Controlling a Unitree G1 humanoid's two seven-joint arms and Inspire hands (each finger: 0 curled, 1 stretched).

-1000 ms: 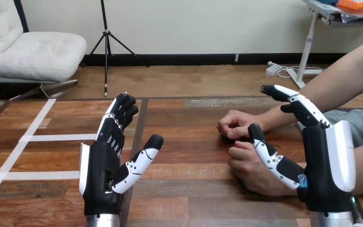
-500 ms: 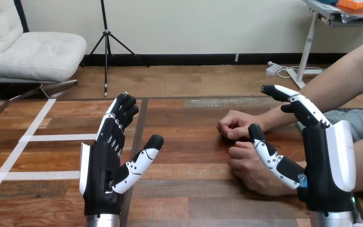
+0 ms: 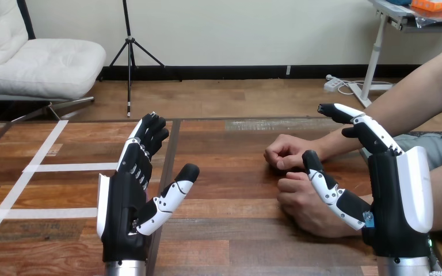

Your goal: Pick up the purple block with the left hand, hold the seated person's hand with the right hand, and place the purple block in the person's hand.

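My left hand (image 3: pixel 128 201) is raised over the table's near left part, open, fingers straight and thumb spread, holding nothing. My right hand (image 3: pixel 388 195) stands at the near right, open too, its thumb in the air, clear of the person's nearer hand (image 3: pixel 305 204). That nearer hand rests on the table as a loose fist. The person's farther hand (image 3: pixel 288 152) lies closed on the table just beyond it, its forearm running up to the right behind my right fingers.
The wooden table (image 3: pixel 230 172) has white tape lines (image 3: pixel 40 167) across its left part and a dark seam running down its middle.
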